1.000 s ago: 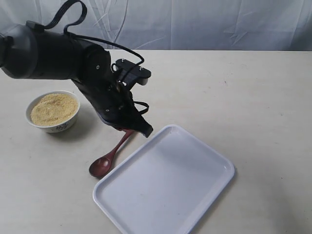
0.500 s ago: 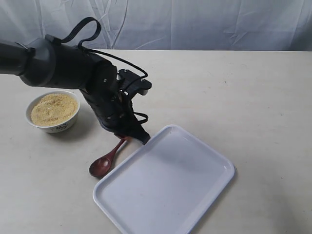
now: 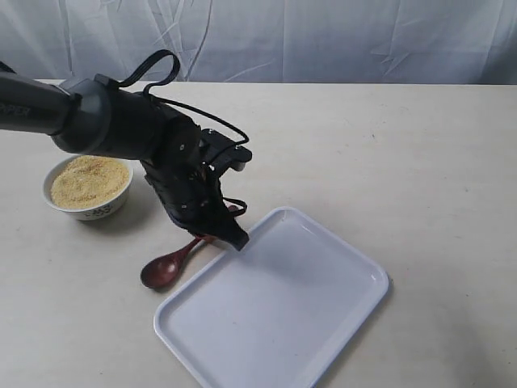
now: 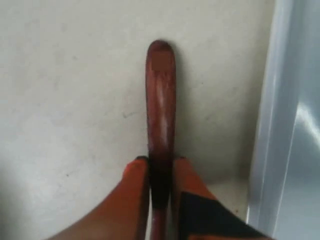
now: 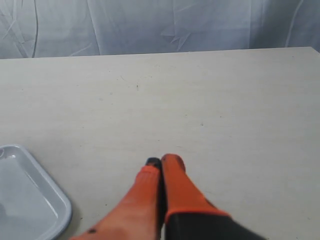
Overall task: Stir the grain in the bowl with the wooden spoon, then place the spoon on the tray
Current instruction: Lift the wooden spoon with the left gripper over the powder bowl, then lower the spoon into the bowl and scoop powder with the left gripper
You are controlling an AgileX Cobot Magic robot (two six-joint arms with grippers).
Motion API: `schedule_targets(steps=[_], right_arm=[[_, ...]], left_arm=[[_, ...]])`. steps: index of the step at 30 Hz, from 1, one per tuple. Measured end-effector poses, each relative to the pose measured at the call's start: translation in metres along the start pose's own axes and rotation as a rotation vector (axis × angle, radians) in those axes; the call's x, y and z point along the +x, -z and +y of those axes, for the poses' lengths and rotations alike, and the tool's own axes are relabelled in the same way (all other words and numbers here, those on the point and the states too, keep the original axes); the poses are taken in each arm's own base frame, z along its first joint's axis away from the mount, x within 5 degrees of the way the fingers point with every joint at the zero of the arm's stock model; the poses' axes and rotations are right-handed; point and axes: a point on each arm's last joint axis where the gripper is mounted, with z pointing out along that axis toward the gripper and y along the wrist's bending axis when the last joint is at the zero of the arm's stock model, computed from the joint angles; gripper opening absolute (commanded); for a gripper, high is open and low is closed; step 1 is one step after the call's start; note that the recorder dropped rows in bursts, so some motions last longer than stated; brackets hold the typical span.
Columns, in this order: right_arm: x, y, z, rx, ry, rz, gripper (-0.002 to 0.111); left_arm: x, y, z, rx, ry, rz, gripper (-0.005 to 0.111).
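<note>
Pale cloth hangs behind our tan table. Our spoon lies on the table with its scoop facing up. It is just beside the tray but not on it. Our left gripper is low at the handle end, and its orange fingers pinch the handle from both sides. Grain fills the bowl nearly to the rim. The bowl stands apart from the spoon, on the other side of our left arm from the tray. We see no grain on the spoon or the table, so we think the stirring is not done yet. We think we are at the first step, grabbing the spoon. Lifting it, stirring the grain and laying it on the tray are all left to do. Nothing lies in the tray. Our right gripper hangs over bare table, fingers pressed together, holding nothing.
</note>
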Motion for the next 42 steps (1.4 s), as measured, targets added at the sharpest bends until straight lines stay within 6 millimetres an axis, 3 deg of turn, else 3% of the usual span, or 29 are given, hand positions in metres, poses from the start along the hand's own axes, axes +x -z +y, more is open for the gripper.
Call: schedule_targets(steps=[4, 9, 18, 23, 26, 32, 42], right_arm=[[0.0, 0.0, 0.0, 0.0, 0.0, 0.0, 0.0], [0.0, 0.0, 0.0, 0.0, 0.0, 0.0, 0.0], [0.0, 0.0, 0.0, 0.0, 0.0, 0.0, 0.0], [0.0, 0.0, 0.0, 0.0, 0.0, 0.0, 0.0], [0.0, 0.0, 0.0, 0.0, 0.0, 0.0, 0.0], [0.0, 0.0, 0.0, -0.001, -0.004, 0.0, 0.0], [0.0, 0.0, 0.0, -0.002, -0.006, 0.0, 0.0]], left_arm=[[0.0, 0.007, 0.001, -0.005, -0.007, -0.005, 0.0], [-0.008, 0.045, 0.012, -0.006, 0.05, -0.116, 0.0], [-0.001, 0.13, 0.083, -0.084, 0.286, -0.368, 0.0], [0.011, 0.153, 0.127, -0.124, 0.431, -0.478, 0.0], [0.018, 0.151, 0.144, -0.105, 0.474, -0.493, 0.0], [0.026, 0.122, 0.168, -0.059, 0.485, -0.442, 0.0], [0.03, 0.077, 0.181, -0.057, 0.477, -0.353, 0.0]])
